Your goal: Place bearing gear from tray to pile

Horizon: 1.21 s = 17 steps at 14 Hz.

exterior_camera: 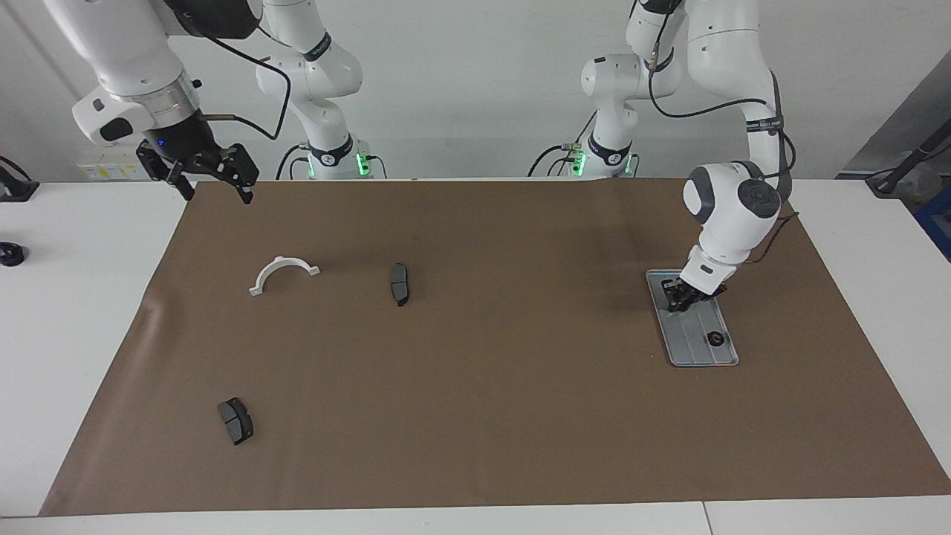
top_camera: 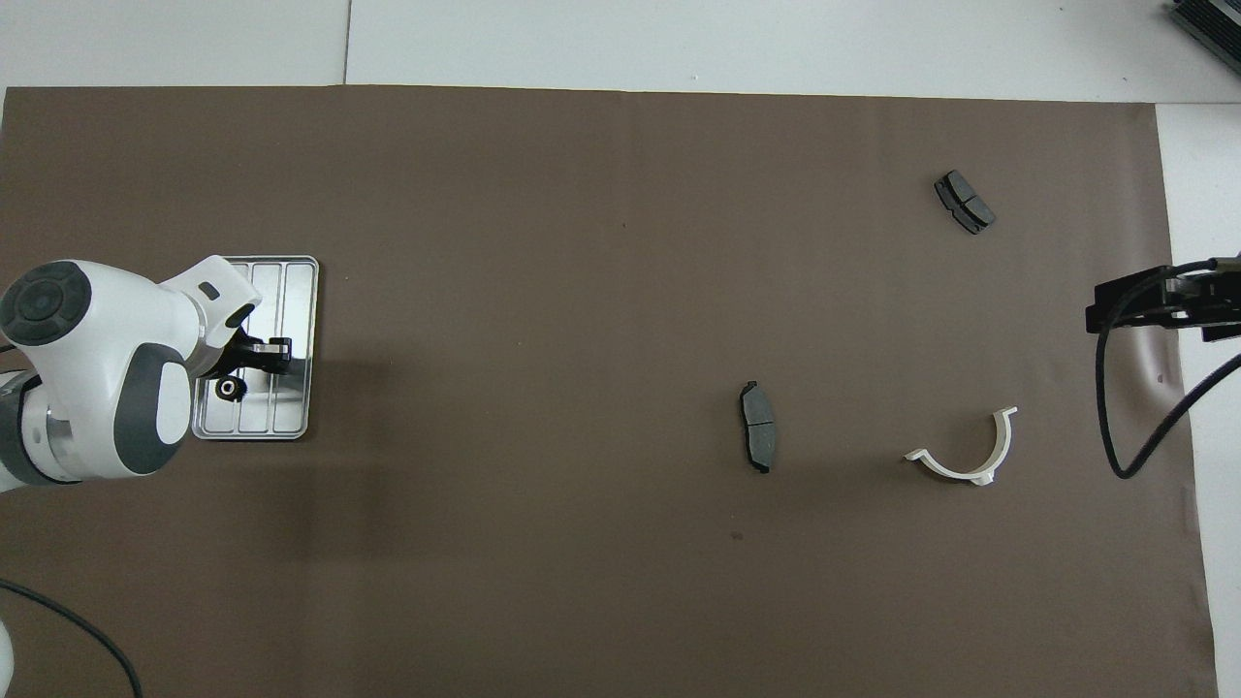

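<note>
Shiny ridged metal tray (top_camera: 296, 291), matt brown paper mat (top_camera: 582, 242), white plastic bracket (top_camera: 970, 463).

The left arm's wrist hides part of the tray (top_camera: 296, 291) at the overhead view's left edge. The left gripper (exterior_camera: 681, 295), low over the tray, is too small to read. The right gripper (top_camera: 1163, 302) is cut off at the right edge.

A brown paper mat (exterior_camera: 475, 386) covers most of the white bench (exterior_camera: 74, 334), leaving bare strips along the bench's edges. A small black round object (exterior_camera: 10, 254) sits on the bare bench at the right arm's end. Near it, a black clamp-like mount (exterior_camera: 15, 186) rests by the edge nearest the robots. Black cables (exterior_camera: 553, 160) trail along that same edge.
</note>
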Tool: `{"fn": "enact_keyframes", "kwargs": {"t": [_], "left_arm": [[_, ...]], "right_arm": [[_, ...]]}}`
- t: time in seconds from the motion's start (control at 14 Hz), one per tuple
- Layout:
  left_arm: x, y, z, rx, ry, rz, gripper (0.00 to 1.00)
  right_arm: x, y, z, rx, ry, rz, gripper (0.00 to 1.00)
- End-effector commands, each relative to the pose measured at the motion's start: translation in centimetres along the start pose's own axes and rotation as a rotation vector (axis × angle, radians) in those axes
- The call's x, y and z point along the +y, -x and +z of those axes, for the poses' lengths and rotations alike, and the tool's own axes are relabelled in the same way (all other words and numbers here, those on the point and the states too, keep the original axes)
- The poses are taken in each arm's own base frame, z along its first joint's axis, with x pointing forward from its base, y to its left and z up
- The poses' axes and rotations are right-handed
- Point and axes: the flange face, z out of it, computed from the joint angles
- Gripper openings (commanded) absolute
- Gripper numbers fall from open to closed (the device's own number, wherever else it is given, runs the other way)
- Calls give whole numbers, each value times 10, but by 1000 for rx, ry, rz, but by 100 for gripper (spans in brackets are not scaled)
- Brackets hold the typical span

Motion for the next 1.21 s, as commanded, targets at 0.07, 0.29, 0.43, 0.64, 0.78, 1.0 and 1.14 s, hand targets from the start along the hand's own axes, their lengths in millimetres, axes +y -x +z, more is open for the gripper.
{"fn": "enact_keyframes", "kwargs": {"t": [0.07, 0.29, 0.43, 0.64, 0.78, 1.0, 1.14], "left_arm": [[3, -4, -10, 35, -6, 17, 0], [28, -19, -35, 59, -3, 58, 0], [70, -30, -55, 56, 1, 133, 0], [153, -31, -72, 102, 18, 257, 0], [188, -33, -68, 155, 31, 307, 0], [270, -49, -75, 226, 75, 385, 0], [296, -72, -79, 267, 136, 355, 0]], "right_arm": [[1, 6, 0, 18, -17, -8, 100], [-1, 5, -1, 27, -18, -2, 100], [-2, 5, 0, 21, -16, 3, 100], [-10, 0, 1, 42, -6, -14, 100], [-13, -7, 7, 57, -9, -14, 100], [-44, -21, 31, 70, -23, 6, 100], [-60, -39, 53, 87, -25, -4, 100]]}}
